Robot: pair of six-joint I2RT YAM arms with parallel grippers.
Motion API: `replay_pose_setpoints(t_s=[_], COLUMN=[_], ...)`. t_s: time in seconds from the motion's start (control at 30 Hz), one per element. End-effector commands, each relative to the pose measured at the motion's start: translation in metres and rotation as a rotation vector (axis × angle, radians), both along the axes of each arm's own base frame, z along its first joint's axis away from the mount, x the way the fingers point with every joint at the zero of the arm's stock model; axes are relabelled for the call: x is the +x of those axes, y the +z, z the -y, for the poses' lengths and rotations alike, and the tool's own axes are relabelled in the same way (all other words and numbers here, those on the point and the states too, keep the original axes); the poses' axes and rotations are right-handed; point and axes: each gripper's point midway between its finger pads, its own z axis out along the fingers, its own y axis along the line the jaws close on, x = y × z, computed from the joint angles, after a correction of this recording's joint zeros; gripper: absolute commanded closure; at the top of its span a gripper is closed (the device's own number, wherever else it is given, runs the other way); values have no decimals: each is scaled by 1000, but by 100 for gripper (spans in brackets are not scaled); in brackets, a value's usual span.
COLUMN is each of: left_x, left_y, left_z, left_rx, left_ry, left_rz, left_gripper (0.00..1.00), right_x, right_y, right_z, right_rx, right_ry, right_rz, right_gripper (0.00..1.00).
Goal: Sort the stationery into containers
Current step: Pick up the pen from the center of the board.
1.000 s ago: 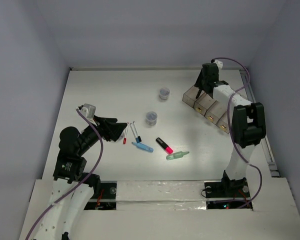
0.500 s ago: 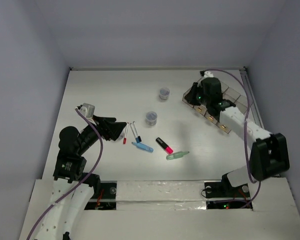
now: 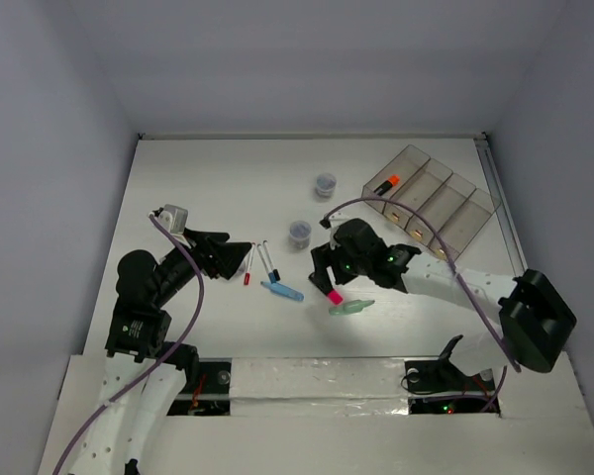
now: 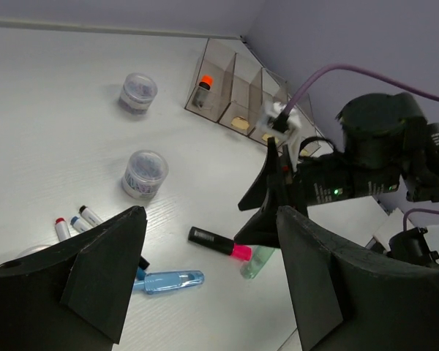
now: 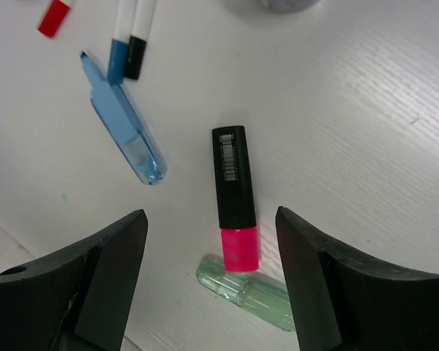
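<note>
Right hand (image 5: 211, 214) spread wide, empty, straddling the pink-black highlighter (image 5: 233, 194) without touching; left hand (image 4: 208, 212) also released, empty, near three thin white pens (image 3: 266, 259). Loose on the worktop (image 3: 198, 178) too: one light-blue marker (image 5: 128, 135), one pale-green translucent tube (image 5: 249, 292), two round pots (image 3: 300, 233). One orange highlighter (image 3: 387, 183) lies in the end bin of the four-bin smoky plastic tray (image 3: 480, 203).

Only a barcode (image 5: 227, 159) shows on the pink-black highlighter (image 5: 234, 201), its digits unreadable.
</note>
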Motion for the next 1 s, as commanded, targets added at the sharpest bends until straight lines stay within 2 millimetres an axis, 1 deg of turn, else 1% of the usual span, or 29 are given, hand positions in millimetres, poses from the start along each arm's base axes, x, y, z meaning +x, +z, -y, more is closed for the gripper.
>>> replay_pose_setpoints(t_s=[0.0, 0.03, 0.07, 0.1, 0.13, 0.17, 0.23, 0.33, 0.47, 0.53, 0.6, 0.63, 0.7, 0.77, 0.8, 0.83, 0.87, 0.9, 0.97], left_x=[1, 2, 1, 2, 2, 2, 2, 2, 2, 2, 1, 2, 2, 2, 2, 2, 2, 2, 1], left_y=[5, 4, 5, 5, 4, 4, 4, 3, 4, 4, 3, 3, 4, 3, 3, 2, 4, 4, 4], left_z=[1, 1, 1, 2, 2, 2, 2, 2, 2, 3, 3, 3, 3, 3, 3, 3, 3, 3, 3], left_rx=[-6, -5, -5, -6, -5, -5, -5, -4, -5, -5, -4, -4, -6, -4, -6, -4, -5, -5, -6], left_ry=[-12, -13, -15, -15, -15, -16, -16, -19, -21, -22, -24, -22, -24, -24, -25, -25, -24, -22, -22], left_rz=[37, 34, 36, 35, 31, 33, 31, 30, 33, 31, 30, 30, 30, 30, 29, 28, 31, 31, 32], left_gripper=[31, 31, 31, 31, 31, 31, 30, 29, 28, 28, 28, 28, 28, 28, 28, 28, 28, 29, 28], right_x=[-10, -9, -10, -11, -4, -2, 7, 14, 16, 17, 18, 20, 22, 26, 30, 37, 46, 59, 77], right_y=[-20, -22, -35, -40, -42, -50, -52, -53, -56, -60, -64, -68, -70, -76, -75, -73, -66, -59, -39], right_z=[-5, -7, -7, -8, -5, -3, 3, 10, 10, 9, 8, 7, 3, 3, 3, 6, 7, 11, 14], right_rx=[-139, -156, -196, -219, -249, -282, -318, -357, -376, -382, -384, -390, -387, -406, -412, -420, -413, -392, -343], right_ry=[42, 40, 42, 36, 8, -1, -45, -76, -71, -69, -69, -71, -71, -82, -92, -111, -137, -174, -229], right_rz=[19, 25, 7, 4, 15, 10, 33, 64, 66, 63, 64, 62, 60, 69, 78, 90, 113, 130, 173], right_gripper=[24, 25, 26, 28, 29, 30, 34, 36, 38, 46, 51, 56, 64, 75, 82, 83, 84, 87, 87])
